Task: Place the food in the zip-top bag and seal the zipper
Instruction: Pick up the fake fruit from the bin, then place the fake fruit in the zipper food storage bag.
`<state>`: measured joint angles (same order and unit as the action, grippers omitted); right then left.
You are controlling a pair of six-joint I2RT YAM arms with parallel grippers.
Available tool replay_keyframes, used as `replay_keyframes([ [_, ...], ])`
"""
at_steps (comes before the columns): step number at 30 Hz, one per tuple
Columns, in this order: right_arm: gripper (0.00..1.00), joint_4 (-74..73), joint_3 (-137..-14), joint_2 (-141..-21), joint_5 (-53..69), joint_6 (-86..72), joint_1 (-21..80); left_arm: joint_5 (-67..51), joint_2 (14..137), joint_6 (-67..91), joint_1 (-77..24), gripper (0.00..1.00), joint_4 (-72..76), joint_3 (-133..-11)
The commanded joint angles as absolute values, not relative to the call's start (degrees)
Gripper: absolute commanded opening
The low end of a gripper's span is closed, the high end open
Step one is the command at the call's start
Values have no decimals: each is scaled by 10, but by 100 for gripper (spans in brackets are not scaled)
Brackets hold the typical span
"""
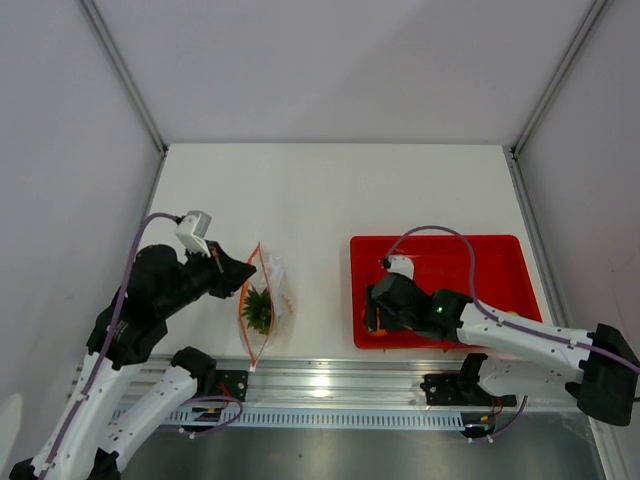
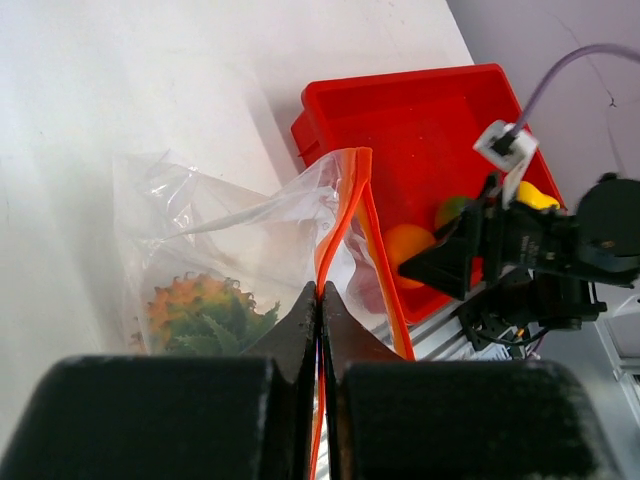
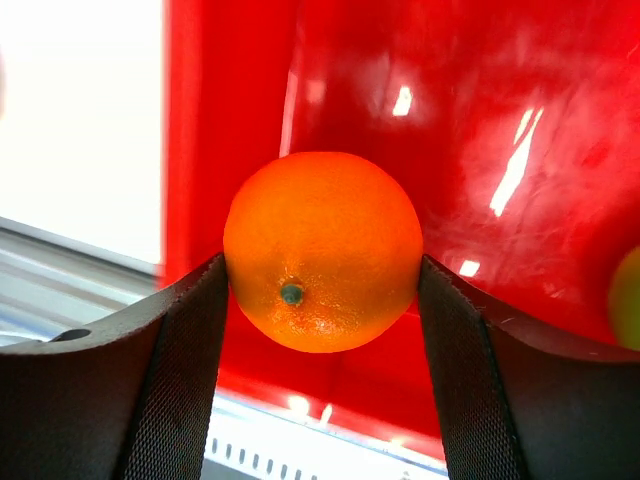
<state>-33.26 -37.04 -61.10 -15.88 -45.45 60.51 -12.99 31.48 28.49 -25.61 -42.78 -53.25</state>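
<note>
- right gripper pads press both flanks of the orange ball, the jaws closed around its widest girth, low in the near-left corner of the red tray; whether the ball is off the tray floor cannot be told.
- left gripper is clenched on the zipper, pinching one lip of the zip-top bag so that the mouth gapes upward.
- the bag hangs from the left gripper, left of the tray and apart from it, with the pineapple already inside.
- a lemon and a green round fruit sit in the tray beside the right arm, not yet bagged.
- the ball looks light, rigid and smooth-skinned. being round, it could squirt out of an off-centre pinch, so a hold straight across the middle, as here, seems the safe one.
- the bag film looks thin, limp and slippery, likely to fold or slide if pushed. the strip is probably the only part stiff enough to hold.
- for sealing, both lips of the strip would need pressing together along its whole length.
</note>
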Motion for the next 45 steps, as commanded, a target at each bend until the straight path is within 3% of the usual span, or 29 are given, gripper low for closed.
replay_keyframes([
  [1,0,-348,-464,-588,-202,-414,604,-112,324,286,-258,0,-428,-544],
  [6,0,-316,-548,-586,-168,-335,609,-127,321,298,-258,1,-424,-550],
  [17,0,-106,-663,-653,-8,-187,761,-122,330,302,-258,0,-428,-549],
  [27,0,-44,-725,-736,78,-154,786,-120,332,303,-258,1,-432,-551],
  [36,0,-44,-765,-802,69,-143,785,-130,334,309,-258,1,-426,-547],
  [45,0,-80,-757,-824,-100,-167,775,-127,323,306,-258,1,-438,-552],
])
